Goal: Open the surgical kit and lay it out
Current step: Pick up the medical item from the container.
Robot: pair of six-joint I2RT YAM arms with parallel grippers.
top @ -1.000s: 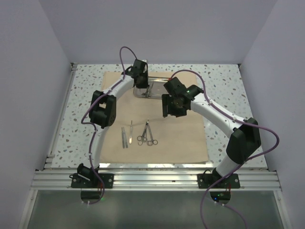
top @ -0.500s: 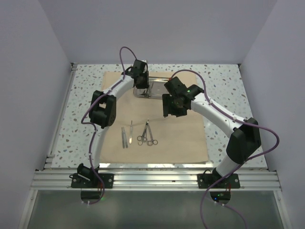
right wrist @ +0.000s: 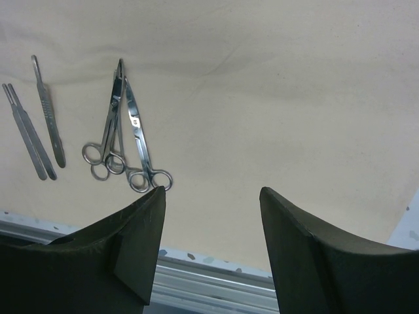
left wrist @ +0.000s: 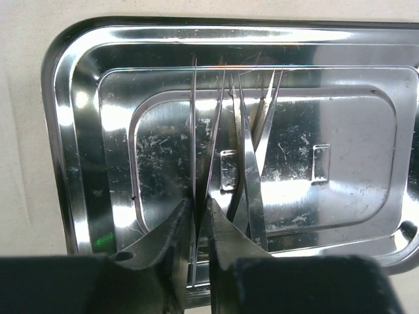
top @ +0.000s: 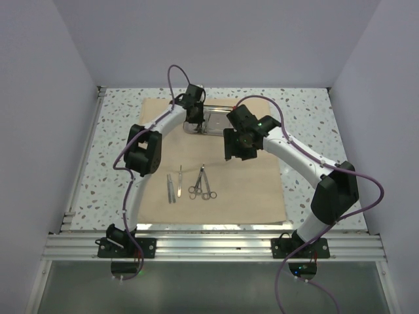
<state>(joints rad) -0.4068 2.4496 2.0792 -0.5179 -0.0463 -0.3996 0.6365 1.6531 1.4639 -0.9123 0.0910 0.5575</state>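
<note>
The beige cloth wrap [top: 249,190] lies spread flat on the table. The steel tray [top: 215,124] sits at its far edge. In the left wrist view the tray [left wrist: 65,131] holds three pairs of tweezers. My left gripper [left wrist: 200,206] is down in the tray, shut on the left tweezers [left wrist: 208,131]. The other tweezers [left wrist: 252,163] lie just to the right. My right gripper [right wrist: 213,196] is open and empty, hovering above the cloth [right wrist: 275,98]. Two scissors [right wrist: 124,131] and two scalpel handles [right wrist: 46,118] lie in a row on the cloth, also seen from above [top: 201,183].
The speckled tabletop [top: 118,150] surrounds the cloth. An aluminium rail [top: 216,245] runs along the near edge, with both arm bases on it. Plain walls close in the left, right and far sides.
My left wrist has shifted slightly to the right over the tray. The right arm and the laid-out instruments have not moved.
</note>
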